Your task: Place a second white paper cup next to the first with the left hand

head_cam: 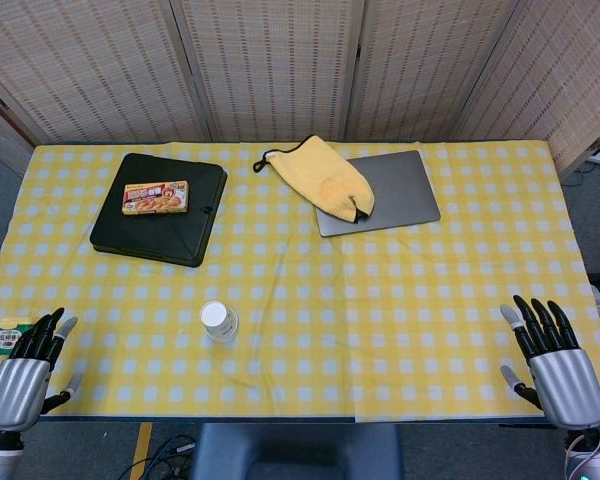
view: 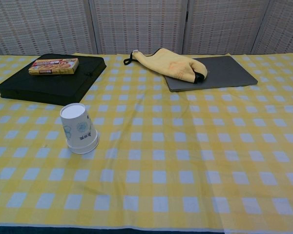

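Flat orange-and-red cardboard food box (view: 53, 66) on black square case: printed lettering present, too small to read. White paper cup (view: 78, 128), upside down: faint blue-green pattern, no legible text. Small green-labelled container (head_cam: 10, 335) at table edge: label unreadable.

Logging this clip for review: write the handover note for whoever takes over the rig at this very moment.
Left hand: open, holds nothing, at the near left table edge beside a small green-labelled container.
Right hand: open, holds nothing, at the near right edge.
First white paper cup: upside down on the yellow checked tablecloth, near centre-left.
Second cup: not visible in either view.
Done: one cup placed. Left: find the second cup and set it next to the first with the left hand.
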Motion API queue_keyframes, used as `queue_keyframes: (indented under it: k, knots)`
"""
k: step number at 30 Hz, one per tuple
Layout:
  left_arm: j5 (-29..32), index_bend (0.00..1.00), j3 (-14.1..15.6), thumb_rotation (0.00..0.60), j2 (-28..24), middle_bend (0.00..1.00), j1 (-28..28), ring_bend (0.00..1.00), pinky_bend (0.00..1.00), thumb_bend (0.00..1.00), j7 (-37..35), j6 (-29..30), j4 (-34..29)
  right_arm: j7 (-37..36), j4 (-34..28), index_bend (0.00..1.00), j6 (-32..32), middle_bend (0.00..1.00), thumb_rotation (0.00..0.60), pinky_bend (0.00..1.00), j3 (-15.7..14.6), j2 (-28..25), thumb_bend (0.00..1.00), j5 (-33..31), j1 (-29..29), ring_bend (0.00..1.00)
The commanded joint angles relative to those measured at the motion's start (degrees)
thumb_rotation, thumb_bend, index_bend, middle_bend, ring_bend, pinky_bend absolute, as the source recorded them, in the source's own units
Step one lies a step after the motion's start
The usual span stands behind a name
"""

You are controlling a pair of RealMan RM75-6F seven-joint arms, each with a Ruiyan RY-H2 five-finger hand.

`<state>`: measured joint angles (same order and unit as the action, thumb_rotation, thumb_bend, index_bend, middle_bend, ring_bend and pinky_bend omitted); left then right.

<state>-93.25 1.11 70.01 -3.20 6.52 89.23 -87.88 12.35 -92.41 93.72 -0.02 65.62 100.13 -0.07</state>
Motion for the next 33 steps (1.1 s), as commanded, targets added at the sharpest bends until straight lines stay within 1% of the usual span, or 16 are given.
queue_keyframes:
  k: [1,12,33]
  knots:
    - [0.04,0.10,0.01,0.600,0.03,0.00,-0.03,0.00,0.18,0.32,0.04,-0.11,0.04,-0.02,-0.03,0.03,0.07,0.00,0.600,0.00,0.00,-0.02,0.22,0.04,-0.01,0.00]
    - [-1.01,0.10,0.23,0.600,-0.28,0.00,-0.03,0.00,0.18,0.32,0.00,0.46,-0.39,-0.10,0.05,0.03,0.39,0.00,0.600,0.00,0.13,-0.01,0.22,-0.18,-0.14,0.00]
    - [-0.64,0.10,0.18,0.600,-0.03,0.00,-0.17,0.00,0.18,0.32,0.55,-0.17,-0.39,-0.30,0.06,0.03,0.45,0.00,0.600,0.00,0.06,-0.13,0.22,0.05,-0.06,0.00]
